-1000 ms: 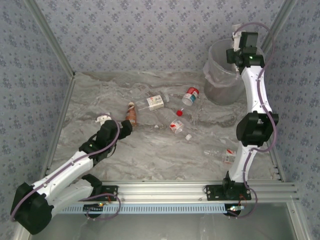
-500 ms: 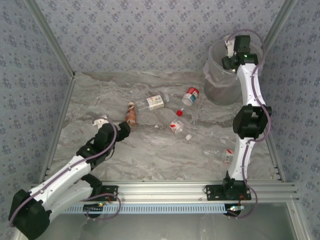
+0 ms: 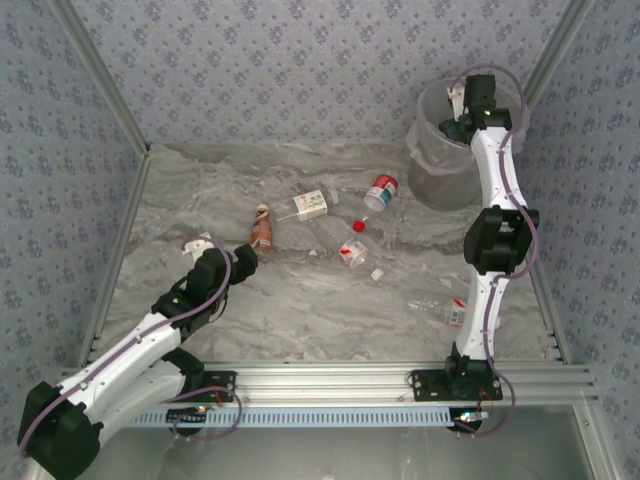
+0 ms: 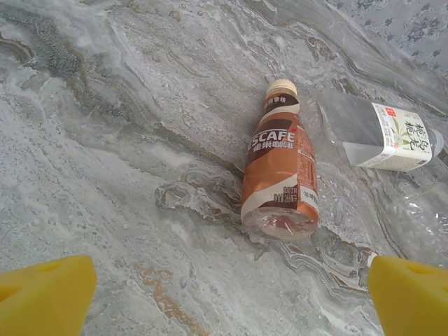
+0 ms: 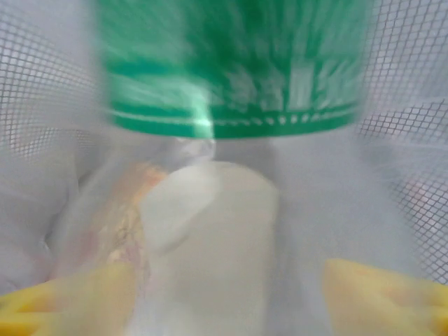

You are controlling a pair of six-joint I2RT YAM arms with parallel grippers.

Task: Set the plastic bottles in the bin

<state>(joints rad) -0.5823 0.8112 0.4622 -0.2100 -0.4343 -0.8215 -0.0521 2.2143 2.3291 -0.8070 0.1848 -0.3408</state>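
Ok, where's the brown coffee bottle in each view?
Top external: brown bottle lies left of centre.
Left wrist: brown bottle centre-right, cap pointing away, ahead of the open left claw.
Right wrist: this camera looks down into the bin.
Shared landmark: the white-labelled clear bottle just right of it.

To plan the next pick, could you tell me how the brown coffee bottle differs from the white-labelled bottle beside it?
The brown coffee bottle is wrapped brown and cream; the white-labelled bottle is clear. The brown one's cap points away from the left wrist camera; the other lies crosswise. Both lie on the table.
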